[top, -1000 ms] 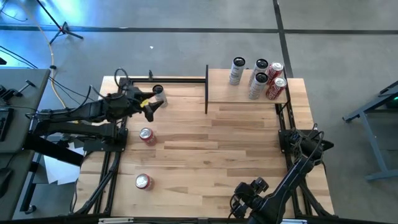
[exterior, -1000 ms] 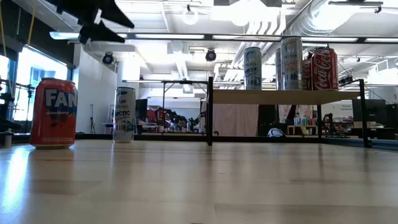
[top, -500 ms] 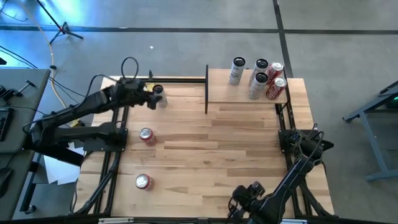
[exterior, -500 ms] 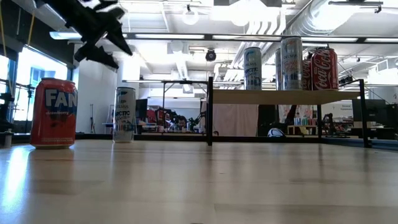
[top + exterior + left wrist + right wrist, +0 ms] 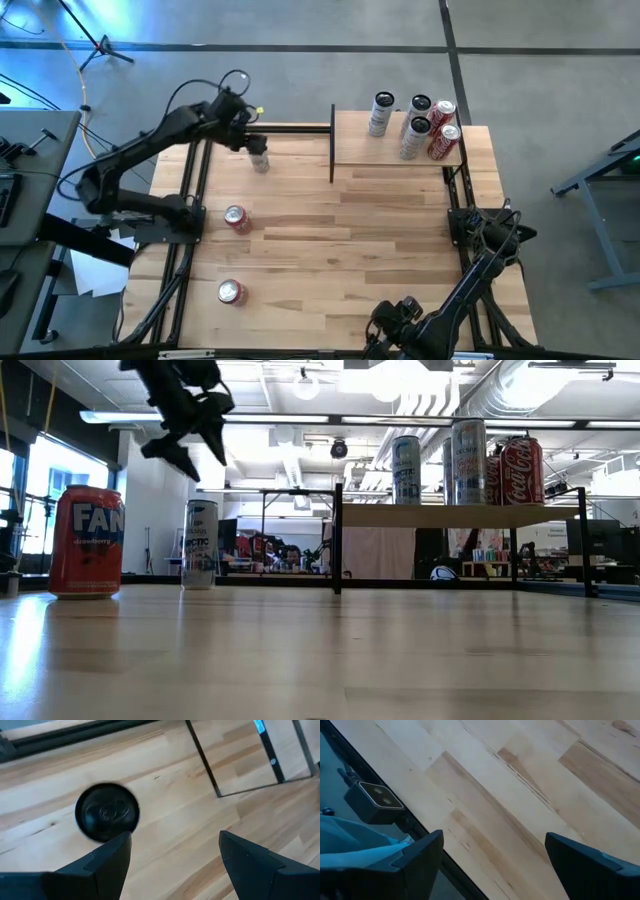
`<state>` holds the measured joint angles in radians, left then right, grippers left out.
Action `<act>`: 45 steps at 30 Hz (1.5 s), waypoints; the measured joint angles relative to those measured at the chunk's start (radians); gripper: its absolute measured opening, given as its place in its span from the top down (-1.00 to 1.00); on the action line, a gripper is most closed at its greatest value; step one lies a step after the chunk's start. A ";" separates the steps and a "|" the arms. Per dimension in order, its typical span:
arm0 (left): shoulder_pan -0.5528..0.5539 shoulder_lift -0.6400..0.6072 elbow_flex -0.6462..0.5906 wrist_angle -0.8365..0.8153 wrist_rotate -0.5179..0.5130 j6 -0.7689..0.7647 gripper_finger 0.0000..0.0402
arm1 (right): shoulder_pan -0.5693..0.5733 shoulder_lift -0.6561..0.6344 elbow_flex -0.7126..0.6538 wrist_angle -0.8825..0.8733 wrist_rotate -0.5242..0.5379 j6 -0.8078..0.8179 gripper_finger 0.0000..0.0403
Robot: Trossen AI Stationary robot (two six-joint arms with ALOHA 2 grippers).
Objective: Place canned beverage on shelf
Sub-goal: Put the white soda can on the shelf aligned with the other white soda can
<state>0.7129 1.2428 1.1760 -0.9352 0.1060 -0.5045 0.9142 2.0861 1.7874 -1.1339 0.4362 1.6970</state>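
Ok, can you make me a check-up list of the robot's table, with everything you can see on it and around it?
Surface: striped wooden tabletop, bare in the middle.
Job's things: shelf at the far right carries five upright cans. A slim silver can stands on the table at the far left; two red cans stand nearer along the left side.
Clutter: nothing seen.
Grippers: left gripper open, hanging above the slim silver can, not touching it. Right gripper open, empty, parked at the near edge.
Cables: a looped cable on the left arm; a yellow cable on the floor.
Surroundings: grey floor, a tripod foot, a big room with ceiling lights.
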 joint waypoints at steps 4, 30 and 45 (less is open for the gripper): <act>0.000 0.091 0.090 -0.082 0.000 0.041 -0.39 | 0.000 0.000 0.000 0.003 0.000 0.000 -0.67; 0.087 0.152 0.156 -0.145 -0.062 -0.018 -0.39 | 0.000 0.000 0.000 0.004 -0.002 0.000 -0.67; 0.092 0.152 0.144 -0.159 -0.089 -0.034 -0.48 | 0.000 0.000 0.000 0.004 -0.002 0.000 -0.67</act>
<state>0.8051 1.3949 1.3201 -1.0938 0.0166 -0.5384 0.9138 2.0861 1.7874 -1.1297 0.4343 1.6970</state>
